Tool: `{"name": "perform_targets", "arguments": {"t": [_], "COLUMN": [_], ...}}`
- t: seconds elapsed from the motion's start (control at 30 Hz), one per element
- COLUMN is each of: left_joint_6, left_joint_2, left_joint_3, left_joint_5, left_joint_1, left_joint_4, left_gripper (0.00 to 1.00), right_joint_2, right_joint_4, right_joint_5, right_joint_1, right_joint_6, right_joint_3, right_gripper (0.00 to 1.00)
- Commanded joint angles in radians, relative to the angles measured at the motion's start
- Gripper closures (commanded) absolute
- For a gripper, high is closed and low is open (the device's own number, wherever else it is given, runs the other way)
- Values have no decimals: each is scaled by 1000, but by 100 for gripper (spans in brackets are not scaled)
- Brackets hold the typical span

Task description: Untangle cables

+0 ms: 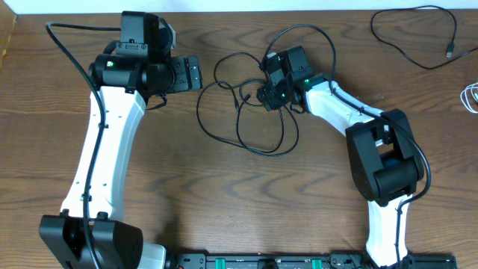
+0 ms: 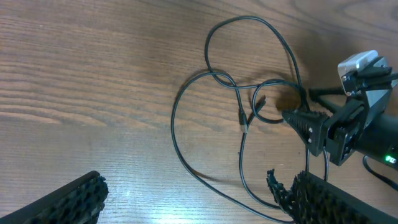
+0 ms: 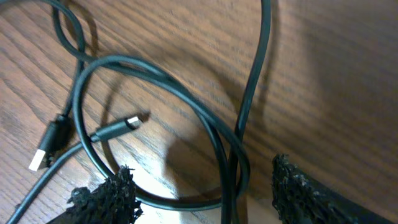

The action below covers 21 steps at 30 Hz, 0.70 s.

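Note:
Black cables [image 1: 263,152] lie in loose crossing loops on the wooden table between the two arms. My right gripper [image 1: 267,96] is down over the right side of the loops. In the right wrist view its jaws [image 3: 202,186] stand apart and astride two crossing black strands [image 3: 252,81], not pressing on them. Two plug ends [image 3: 40,158] [image 3: 127,122] lie close by. My left gripper [image 1: 196,73] hovers left of the loops, wide open and empty [image 2: 186,193], with the cable loop [image 2: 173,134] ahead of it and one strand beside its right finger.
A separate black cable [image 1: 418,45] lies looped at the back right. A white cable [image 1: 470,97] shows at the right edge. The left arm's black wire [image 1: 71,56] runs along the back left. The right gripper [image 2: 298,121] shows in the left wrist view.

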Motion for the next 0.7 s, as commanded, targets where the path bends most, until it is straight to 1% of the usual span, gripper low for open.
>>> {"name": "perform_targets", "arguments": {"t": [0.0,0.03,0.1,0.17,0.27,0.33,0.37,0.43,0.47,0.53,0.67], "left_joint_6": [6,6,6,6,6,6,6,6,6,6,6], "left_joint_2": [2,2,2,2,2,2,2,2,2,2,2], "left_joint_3": [16,16,16,15,15,16,15,15,15,15,15], "left_joint_5": [-10,-10,-10,-10,-10,-10,-10,-10,-10,-10,-10], "left_joint_1": [2,2,2,2,2,2,2,2,2,3,2], "left_joint_4": [-4,-4,-4,-4,-6,-8,-11,-11,-11,-11,-11], "left_gripper": [5,5,5,5,5,5,5,5,5,5,5], "right_joint_2": [27,34,41,41,41,41,41,25,10,-43,-211], "right_joint_4": [18,17,10,6,6,6,6,-8,-21,-55,-142], "right_joint_5": [3,3,3,3,3,1,-2,-5,-5,-5,-5], "right_joint_1": [-1,-1,-1,-1,0,0,0,-4,-8,-17,-53], "right_joint_6": [90,109,155,200,262,276,276,276,275,274,266], "right_joint_3": [-25,-25,-25,-25,-25,-25,-24,-23,-22,-21,-21], "right_gripper": [34,38,43,51,61,71,78,95,99,99,99]}}
